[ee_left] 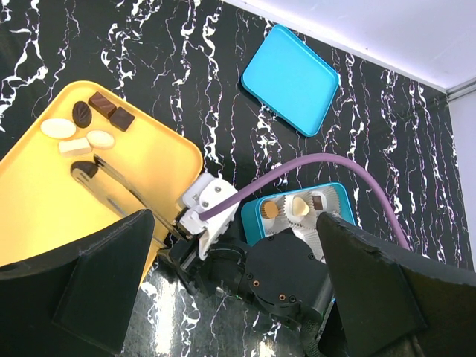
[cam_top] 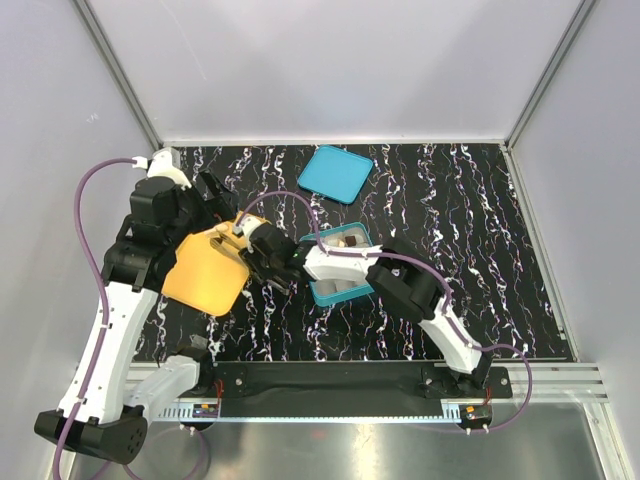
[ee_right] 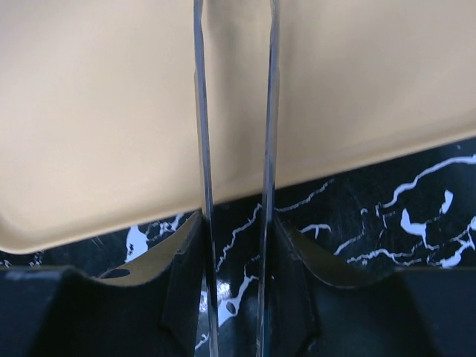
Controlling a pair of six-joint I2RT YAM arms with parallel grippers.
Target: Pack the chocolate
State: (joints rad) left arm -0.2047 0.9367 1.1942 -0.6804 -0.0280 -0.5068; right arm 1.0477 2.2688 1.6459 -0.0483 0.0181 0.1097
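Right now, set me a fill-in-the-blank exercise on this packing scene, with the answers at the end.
1. The loose chocolates lie on a ___ tray.
2. The lid lies off the box, and both are ___ in colour.
3. The right gripper is shut on metal tweezers, while the left gripper is ___.

Missing words: yellow; blue; open.
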